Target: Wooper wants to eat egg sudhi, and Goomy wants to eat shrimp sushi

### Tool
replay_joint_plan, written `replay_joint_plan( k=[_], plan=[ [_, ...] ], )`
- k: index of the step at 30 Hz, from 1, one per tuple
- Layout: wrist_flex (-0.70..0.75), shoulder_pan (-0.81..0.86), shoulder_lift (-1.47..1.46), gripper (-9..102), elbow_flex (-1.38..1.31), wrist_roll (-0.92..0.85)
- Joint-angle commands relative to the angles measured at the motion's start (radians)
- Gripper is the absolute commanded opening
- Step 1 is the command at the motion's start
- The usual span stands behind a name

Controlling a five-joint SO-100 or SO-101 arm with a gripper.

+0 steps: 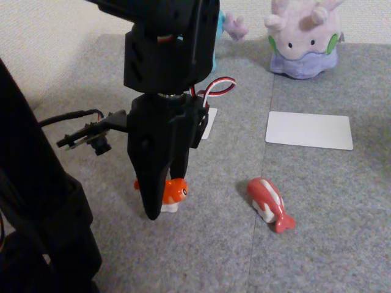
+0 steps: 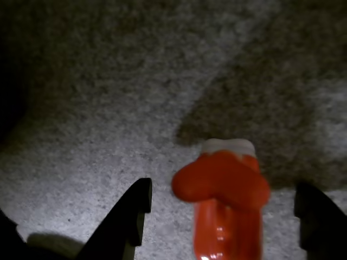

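Hand: we see the hand point(image 1: 160, 204) lowered over the shrimp sushi point(image 1: 173, 192), its jaws spread apart. In the wrist view one finger point(image 2: 133, 216) stands to the left of the toy point(image 2: 225, 200) and the other point(image 2: 320, 222) to the right, neither touching it, so nothing is held.

Shrimp sushi: it sits on the grey carpeted table point(image 1: 317, 244), towards the near left part in the fixed view, partly hidden behind the dark finger.

Goomy: the pale purple plush point(image 1: 303, 39) stands at the far edge of the table, with a white card point(image 1: 309, 130) lying in front of it.

Wooper: we make out only a slice of light blue and a purple gill point(image 1: 234, 25) behind the arm at the far edge.

Other toy: a longer red-and-white piece point(image 1: 270, 204) lies to the right of the shrimp, apart from it.

How it handles: we judge the shrimp light, hard and glossy, so it may slip or pop out under a pinch.

Where to hold: we would close across the sides of the body, low near the white rice base, rather than on the rounded top or the tail.

Centring: the toy sits about midway between the fingers, so we expect it to be nudged little sideways as the jaws close.
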Motion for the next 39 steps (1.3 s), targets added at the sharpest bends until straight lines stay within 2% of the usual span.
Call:
replay_joint_plan(
  k=[1,4,11,22,27,32,39],
  plan=[
    [-0.06,0.0,-0.044,31,-0.003,0.048],
    [-0.137,0.0,-0.089,31,-0.003,0.095],
    [-0.143,0.0,-0.097,31,-0.002,0.103],
    [-0.141,0.006,-0.097,7,-0.002,0.104],
    [-0.087,-0.005,-0.097,5,-0.002,0.106],
    [-0.092,-0.02,-0.095,7,-0.006,0.156],
    [-0.006,-0.021,0.055,31,-0.005,0.178]
  ],
)
